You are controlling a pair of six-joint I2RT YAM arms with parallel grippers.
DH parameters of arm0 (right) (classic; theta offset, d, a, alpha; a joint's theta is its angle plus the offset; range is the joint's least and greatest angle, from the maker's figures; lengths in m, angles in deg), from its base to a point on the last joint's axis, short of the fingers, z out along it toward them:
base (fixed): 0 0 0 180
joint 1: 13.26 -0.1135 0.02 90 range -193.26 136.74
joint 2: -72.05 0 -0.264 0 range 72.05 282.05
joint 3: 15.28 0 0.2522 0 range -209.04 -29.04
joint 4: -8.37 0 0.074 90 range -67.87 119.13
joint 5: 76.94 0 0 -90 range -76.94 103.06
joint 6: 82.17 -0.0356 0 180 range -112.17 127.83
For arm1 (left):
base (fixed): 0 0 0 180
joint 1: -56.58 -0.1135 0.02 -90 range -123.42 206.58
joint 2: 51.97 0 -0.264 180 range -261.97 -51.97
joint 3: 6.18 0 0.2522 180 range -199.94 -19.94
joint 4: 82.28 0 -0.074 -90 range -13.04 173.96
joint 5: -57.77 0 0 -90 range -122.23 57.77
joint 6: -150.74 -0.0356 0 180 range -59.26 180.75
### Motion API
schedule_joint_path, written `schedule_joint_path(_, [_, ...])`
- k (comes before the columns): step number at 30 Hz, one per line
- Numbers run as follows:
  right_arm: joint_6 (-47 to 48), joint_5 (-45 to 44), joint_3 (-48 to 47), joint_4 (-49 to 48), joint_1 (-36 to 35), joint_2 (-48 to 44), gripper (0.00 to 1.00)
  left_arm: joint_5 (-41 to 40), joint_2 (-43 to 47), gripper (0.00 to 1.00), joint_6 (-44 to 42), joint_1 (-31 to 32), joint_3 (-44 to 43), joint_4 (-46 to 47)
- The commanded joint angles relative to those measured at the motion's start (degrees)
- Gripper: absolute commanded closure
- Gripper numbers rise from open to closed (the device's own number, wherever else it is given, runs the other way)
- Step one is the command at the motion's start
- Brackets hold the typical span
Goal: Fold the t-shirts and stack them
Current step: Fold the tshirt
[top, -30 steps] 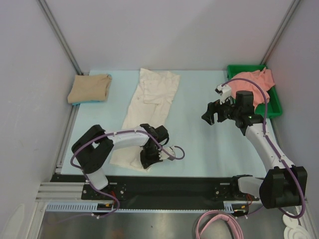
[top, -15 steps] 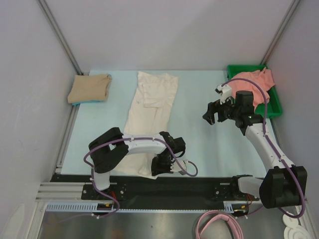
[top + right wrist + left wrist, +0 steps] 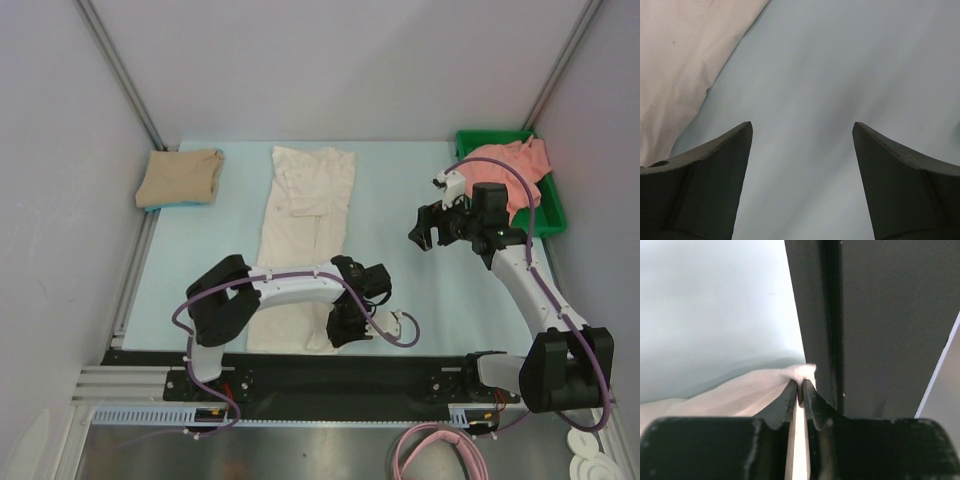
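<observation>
Since the earlier frame the left claw (image 3: 342,328) has travelled to the right along the lower edge of the surface (image 3: 400,190). The near end of the cream-white t-shirt (image 3: 305,215) has come with it, so the cloth now lies straighter, from the upper middle of the frame down to the lower middle. The right claw (image 3: 432,228) has hardly changed its place.

In the left wrist view the two fingers (image 3: 787,402) are pressed almost together with a thin fold of cream-white cloth between them. The left claw is therefore clenched on the hem of this shirt, at its lower right corner. A dark panel (image 3: 880,330) fills the right half of that view, just beside the pinched corner.

The right claw hangs above bare surface at the middle right of the frame, its jaws wide apart and nothing between them. In its own view the edge of the cream-white shirt shows in the upper left corner.

The tan-beige t-shirt (image 3: 182,177) lies folded at the upper left of the surface, well apart from both arms. The salmon-pink t-shirt (image 3: 510,165) lies crumpled in the green tray (image 3: 548,222) at the upper right, near the right arm.
</observation>
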Motion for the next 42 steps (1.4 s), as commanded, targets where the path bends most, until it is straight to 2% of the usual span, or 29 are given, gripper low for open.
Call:
schedule_joint_path(1, [0.47,-0.01,-2.27,-0.15,0.29,0.18,0.13,1.48,3.90,0.86,-0.82,0.95,-0.55,1.60])
schedule_joint_path(2, [0.47,0.07,-2.44,-0.15,0.38,0.27,0.13,2.62,6.00,0.84,-0.73,0.95,-1.25,1.51])
schedule_joint_path(4, [0.39,0.08,-2.70,0.11,0.38,0.45,0.13,2.98,8.82,0.73,-0.21,1.13,-1.87,1.68])
schedule_joint_path(7, [0.30,0.16,-2.79,0.38,0.38,0.27,0.13,-0.52,16.46,0.66,0.85,0.87,-1.87,4.04])
schedule_joint_path(9, [-0.05,0.60,-2.71,0.12,0.38,0.18,0.13,-4.29,23.21,0.55,2.60,-0.45,-1.17,6.86])
schedule_joint_path(12, [-1.45,2.00,-3.41,-0.32,0.38,0.97,0.13,-9.13,28.68,0.43,5.33,-5.80,1.20,15.46])
schedule_joint_path(13, [-1.98,2.36,-3.84,-0.41,0.38,1.41,0.13,-13.94,30.61,0.39,6.81,-7.82,2.16,20.71])
schedule_joint_path(14, [-2.51,3.75,-5.24,-0.41,0.38,3.16,0.13,-14.77,30.80,0.36,8.92,-12.88,3.13,22.32])
schedule_joint_path(17, [-4.62,6.74,-10.32,0.29,0.29,9.55,0.14,-12.59,27.57,0.39,13.83,-24.94,3.49,26.73])
schedule_joint_path(19, [-6.55,8.85,-13.94,1.69,0.12,14.31,0.14,-9.17,23.98,0.46,15.87,-33.36,3.49,30.05])
schedule_joint_path(22, [-8.05,13.86,-22.11,5.20,-0.49,24.85,0.16,-3.45,20.62,0.50,19.92,-41.72,4.45,35.76])
schedule_joint_path(25, [-9.97,16.59,-30.37,7.06,-0.67,35.14,0.17,-0.98,16.84,0.52,22.21,-46.75,4.37,39.99])
schedule_joint_path(29, [-13.58,17.56,-40.56,5.56,-0.85,47.27,0.19,0.95,12.53,0.52,25.27,-50.63,2.18,41.32])
schedule_joint_path(30, [-13.94,17.83,-46.76,6.69,-0.94,52.60,0.21,2.09,11.22,0.53,25.81,-51.25,1.74,41.15])
schedule_joint_path(33, [-16.66,18.88,-55.76,9.07,-1.46,60.01,0.22,5.51,9.28,0.53,29.06,-53.80,1.29,41.06])
schedule_joint_path(34, [-17.36,19.75,-61.45,9.77,-1.64,64.30,0.23,6.48,8.75,0.53,29.93,-55.19,1.38,41.24])
schedule_joint_path(37, [-19.56,20.37,-68.07,12.24,-2.95,69.60,0.24,9.73,7.00,0.55,31.70,-57.40,2.17,40.45])
schedule_joint_path(42, [-20.61,19.76,-75.30,13.21,-6.46,76.55,0.26,8.78,7.07,0.56,30.91,-58.81,5.07,39.57])
